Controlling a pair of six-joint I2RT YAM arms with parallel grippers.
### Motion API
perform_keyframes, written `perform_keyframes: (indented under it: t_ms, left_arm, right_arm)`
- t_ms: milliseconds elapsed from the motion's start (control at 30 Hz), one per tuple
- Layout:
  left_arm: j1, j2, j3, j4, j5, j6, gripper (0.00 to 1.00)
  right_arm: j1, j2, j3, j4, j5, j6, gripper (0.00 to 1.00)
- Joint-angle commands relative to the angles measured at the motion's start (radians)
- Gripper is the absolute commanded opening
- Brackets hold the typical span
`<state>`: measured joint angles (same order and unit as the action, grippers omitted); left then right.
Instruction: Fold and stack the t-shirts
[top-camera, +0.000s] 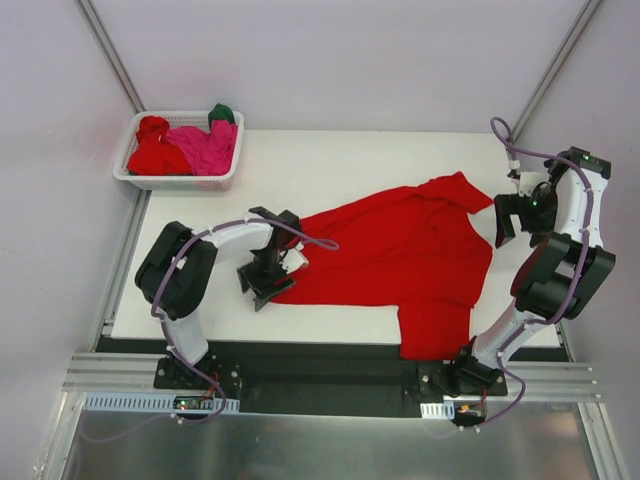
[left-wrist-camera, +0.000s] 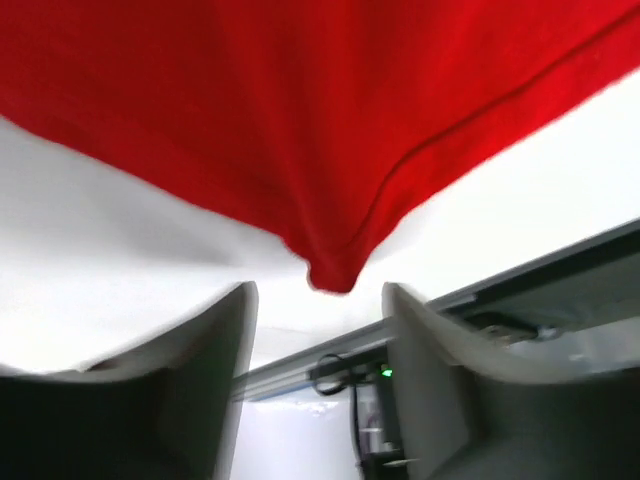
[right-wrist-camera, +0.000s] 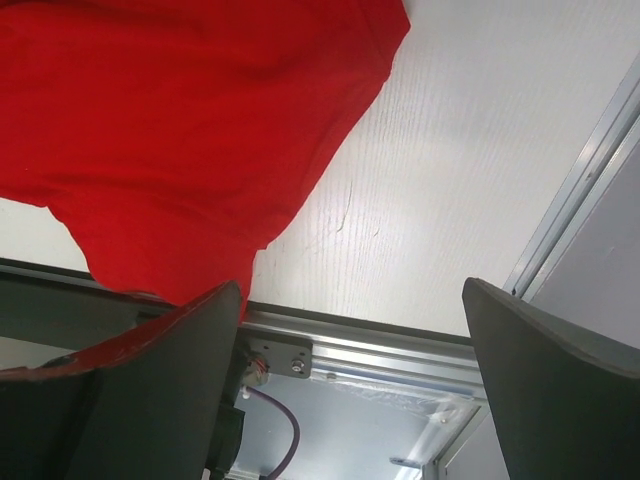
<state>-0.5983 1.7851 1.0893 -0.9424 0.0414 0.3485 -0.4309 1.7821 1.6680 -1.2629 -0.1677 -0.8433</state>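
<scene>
We see the red t-shirt spread flat on the white table. Its long axis runs from 8 o'clock to 2 o'clock, one flap drapes over the near edge at 6 o'clock, and we cannot tell where the collar is. Its 8 o'clock corner lies just ahead of the left gripper, whose fingers stand partly apart with nothing pinched, while the right gripper hovers wide open and empty just beside the shirt's 3 o'clock edge.

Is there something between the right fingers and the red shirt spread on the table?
Nothing visible. The open right fingers hang just beside the red shirt, and only bare table shows between them.
</scene>
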Motion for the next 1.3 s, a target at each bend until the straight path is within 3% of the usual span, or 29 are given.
perform_keyframes:
  t_ms: [0, 100, 233, 333, 633, 800, 933, 1267]
  left_arm:
    - [0.055, -0.064, 0.108, -0.071, -0.058, 0.013, 0.99]
    - [0.103, -0.056, 0.266, -0.155, -0.113, 0.050, 0.99]
    - [0.134, -0.003, 0.614, -0.219, -0.191, 0.086, 0.99]
    - [0.134, 0.100, 0.773, -0.245, -0.161, 0.067, 0.99]
    - [0.118, 0.358, 0.828, -0.113, -0.017, 0.072, 0.99]
    - [0.080, 0.464, 0.949, -0.104, -0.061, 0.130, 0.99]
    - [0.046, 0.474, 0.991, -0.104, -0.072, 0.161, 0.99]
    - [0.008, 0.433, 0.842, -0.036, -0.063, 0.179, 0.99]
  right_arm:
    - [-0.008, -0.001, 0.032, -0.049, -0.026, -0.023, 0.96]
    - [-0.008, 0.003, 0.051, -0.070, -0.018, -0.036, 0.96]
    - [-0.006, 0.016, 0.094, -0.092, -0.019, -0.045, 0.96]
    - [0.000, 0.023, 0.107, -0.093, -0.021, -0.043, 0.96]
    - [0.046, 0.054, 0.177, -0.124, -0.046, -0.054, 0.96]
    - [0.060, 0.042, 0.167, -0.133, -0.050, -0.066, 0.96]
    - [0.060, 0.022, 0.125, -0.122, -0.049, -0.077, 0.96]
    - [0.061, 0.010, 0.070, -0.096, -0.073, -0.063, 0.96]
